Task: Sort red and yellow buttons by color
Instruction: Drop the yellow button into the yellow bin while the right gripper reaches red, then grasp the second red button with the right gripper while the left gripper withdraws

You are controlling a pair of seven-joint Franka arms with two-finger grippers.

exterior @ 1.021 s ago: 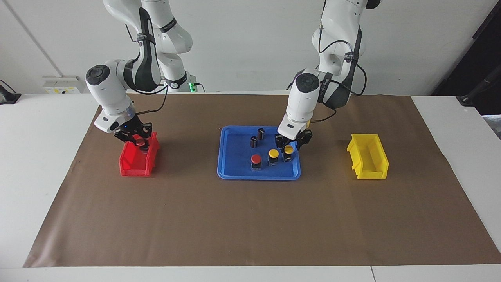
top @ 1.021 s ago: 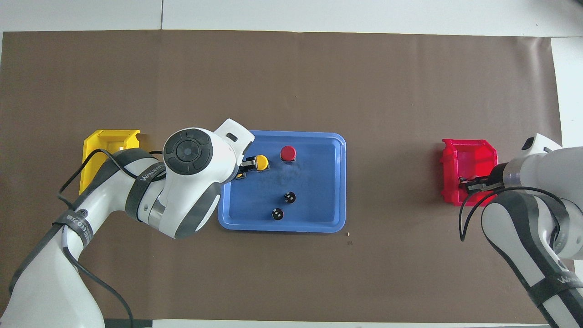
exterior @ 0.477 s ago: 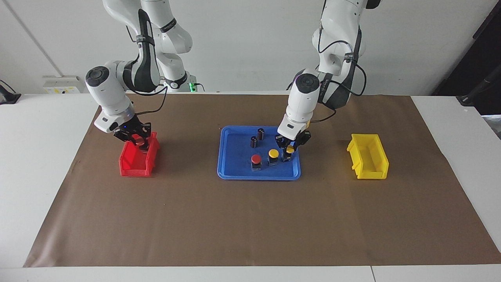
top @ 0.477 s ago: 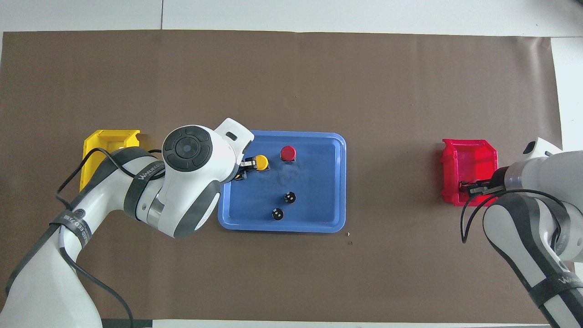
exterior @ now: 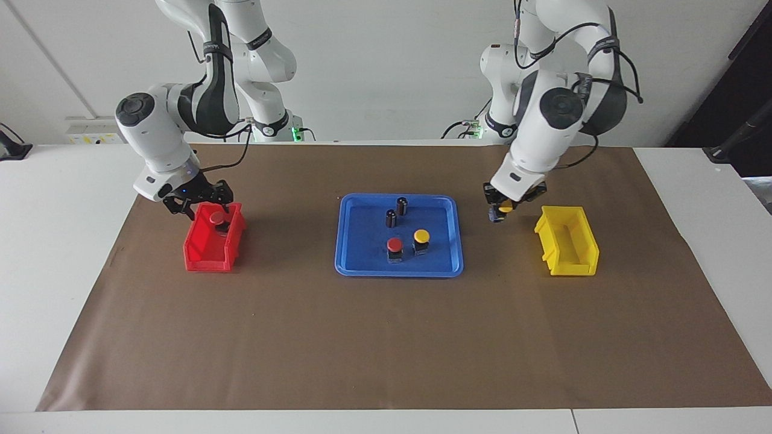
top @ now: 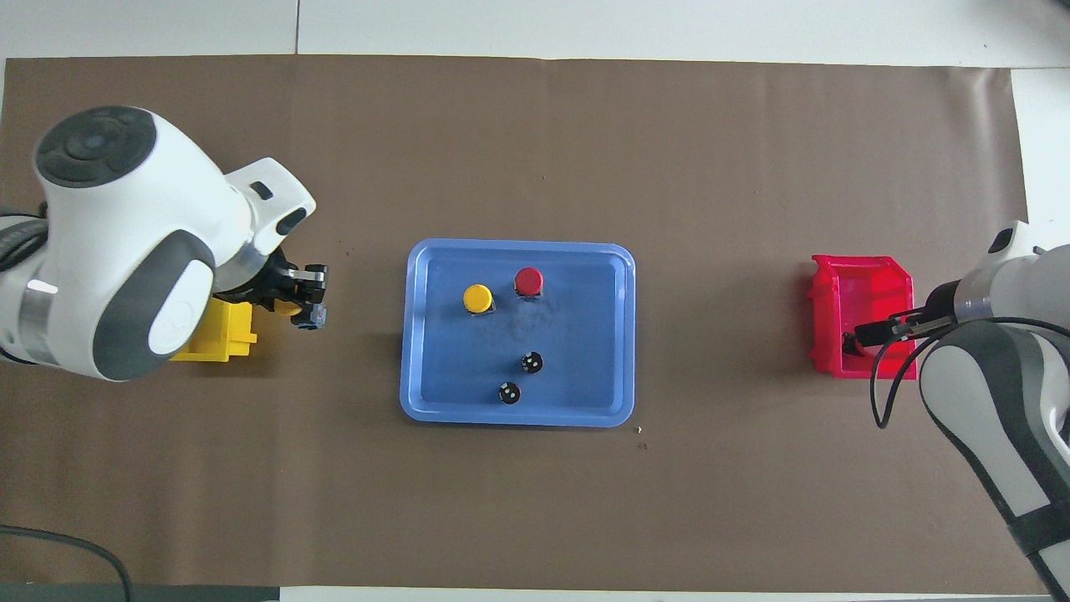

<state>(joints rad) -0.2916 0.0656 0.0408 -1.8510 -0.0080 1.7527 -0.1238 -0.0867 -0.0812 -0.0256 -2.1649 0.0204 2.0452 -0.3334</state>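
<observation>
The right tool (exterior: 199, 202), apparently open, hangs by the red bin (exterior: 211, 247), a red button (exterior: 216, 218) inside. Red button (exterior: 394, 244) and yellow button (exterior: 421, 235) remain on the tray (exterior: 350, 265). The left tool (exterior: 505, 208) grips a yellow button (exterior: 505, 208), lifted off the tray since; released short of the yellow bin (exterior: 567, 248), it would land on the bench

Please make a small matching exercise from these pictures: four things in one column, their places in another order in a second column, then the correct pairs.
Things:
1. red bin
2. yellow bin
3. held yellow button
4. two dark cylinders

Places:
A. in the left claw
B. at the right arm's end of the table
C. on the blue tray
D. at the left arm's end of the table

Pairs: 1-B, 2-D, 3-A, 4-C
</observation>
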